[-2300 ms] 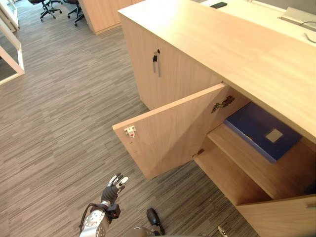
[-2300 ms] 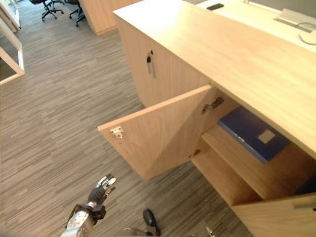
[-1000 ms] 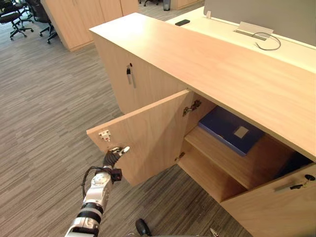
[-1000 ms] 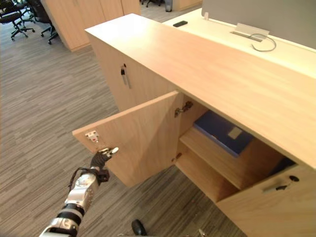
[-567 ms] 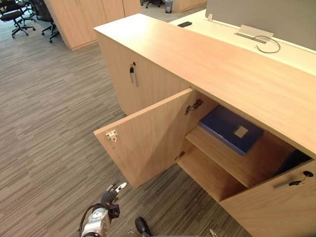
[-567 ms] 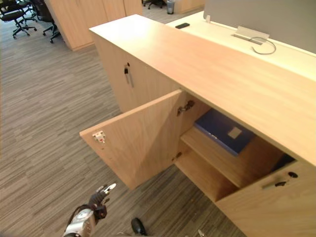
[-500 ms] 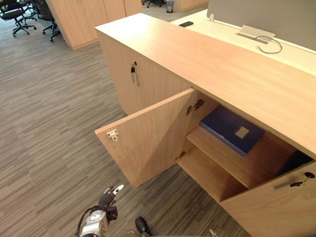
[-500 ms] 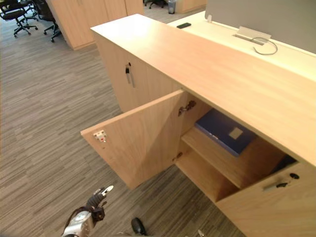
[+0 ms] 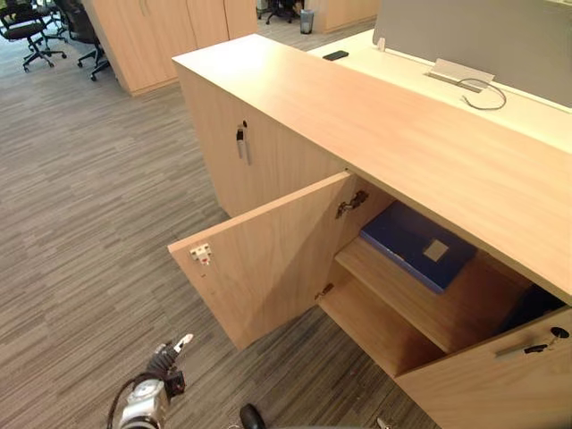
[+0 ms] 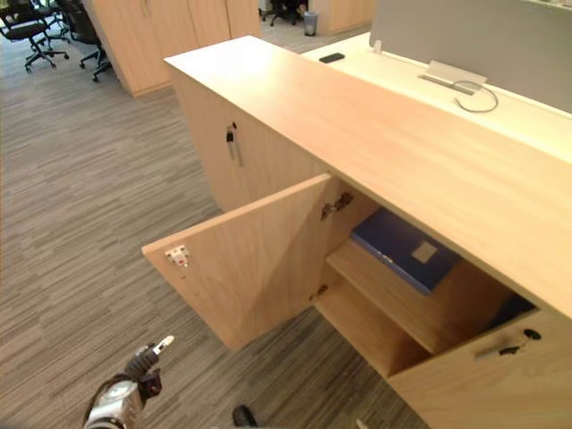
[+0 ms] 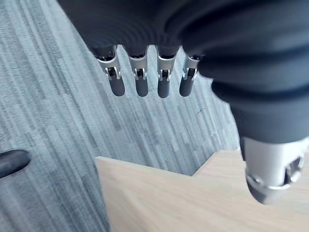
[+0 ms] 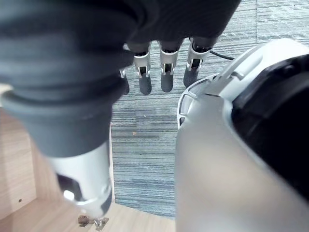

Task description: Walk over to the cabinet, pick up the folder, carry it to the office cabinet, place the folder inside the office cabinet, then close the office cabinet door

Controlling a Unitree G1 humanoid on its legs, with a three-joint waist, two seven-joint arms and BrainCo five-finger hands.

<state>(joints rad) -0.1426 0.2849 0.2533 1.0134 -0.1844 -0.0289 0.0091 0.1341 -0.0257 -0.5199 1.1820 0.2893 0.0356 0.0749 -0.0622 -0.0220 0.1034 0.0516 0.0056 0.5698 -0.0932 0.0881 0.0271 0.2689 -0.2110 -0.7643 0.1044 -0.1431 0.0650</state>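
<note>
The blue folder (image 9: 416, 243) lies flat on the upper shelf (image 9: 420, 304) inside the cabinet (image 9: 402, 134), its pale label facing up, with no hand on it. A dark shape sits deeper in at 3 o'clock from it; I cannot tell what that is.

The door (image 9: 268, 259) at 9 o'clock from the folder stands wide open, swung out over the carpet (image 9: 89, 197), with a hinge (image 9: 350, 204) near its top inner corner and a small white latch (image 9: 201, 255) at its free edge. A 2nd door (image 9: 500, 375) at 5 o'clock from the folder is closed and has a key in its lock. At 11 o'clock, the next cabinet front is closed, with a key (image 9: 239, 136) hanging from it.

The left hand (image 9: 165, 360) hangs low over the carpet at 7 o'clock from the open door, well apart from it. Its fingers (image 11: 140, 82) are straight and spread away from the thumb, and it holds nothing. The right hand (image 12: 166, 77) is down by the robot's side, its fingers loose and straight, also empty.

Beyond the cabinet top, at 1 o'clock, a desk (image 9: 527, 107) carries a dark phone (image 9: 337, 55) and a looped cable (image 9: 483, 85) under a grey screen (image 9: 483, 31). Office chairs (image 9: 27, 27) and more wood cabinets (image 9: 152, 36) stand at 11 o'clock across the room.
</note>
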